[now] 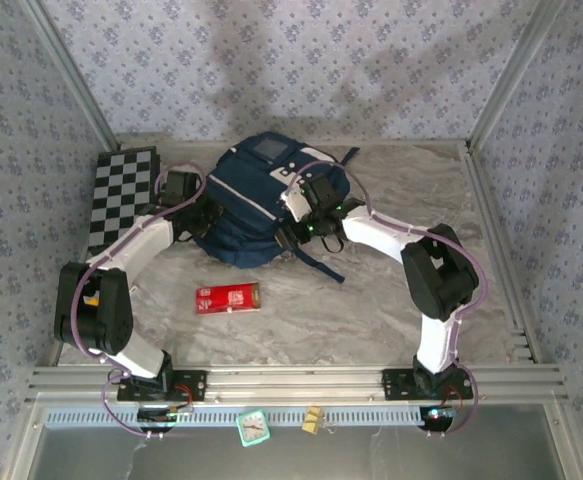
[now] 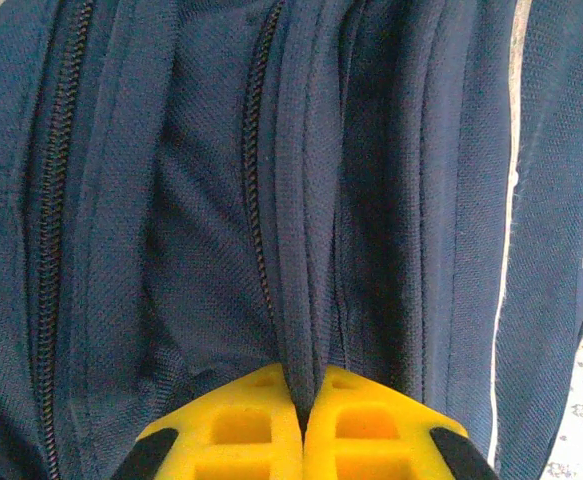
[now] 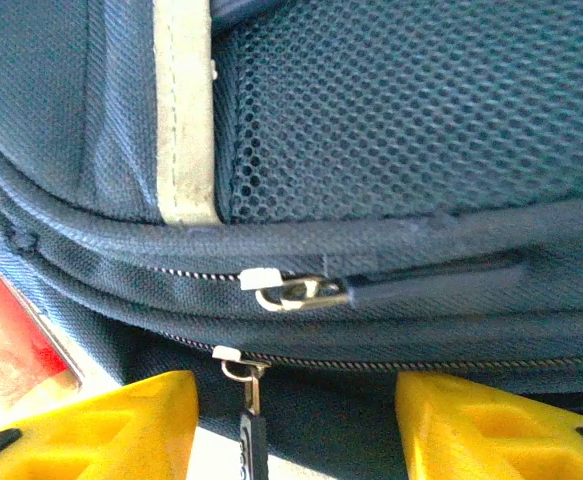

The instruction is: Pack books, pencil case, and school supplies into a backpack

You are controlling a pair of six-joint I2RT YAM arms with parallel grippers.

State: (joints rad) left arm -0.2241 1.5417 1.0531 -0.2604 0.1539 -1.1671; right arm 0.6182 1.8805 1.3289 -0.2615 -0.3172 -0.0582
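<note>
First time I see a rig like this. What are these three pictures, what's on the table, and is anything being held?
Two robot arms are bolted at the near edge of a table. The overhead picture looks down from behind them: the left arm and right arm both reach to a navy backpack. A red box and a chequered board also lie on the table. The other two pictures come from cameras on the wrists; the yellow parts at the bottom are each arm's jaws. The left jaws are shut, pinching a fold of the backpack's fabric beside a zip. The right jaws stand open, holding nothing, with a silver zip pull just ahead of them.
</note>
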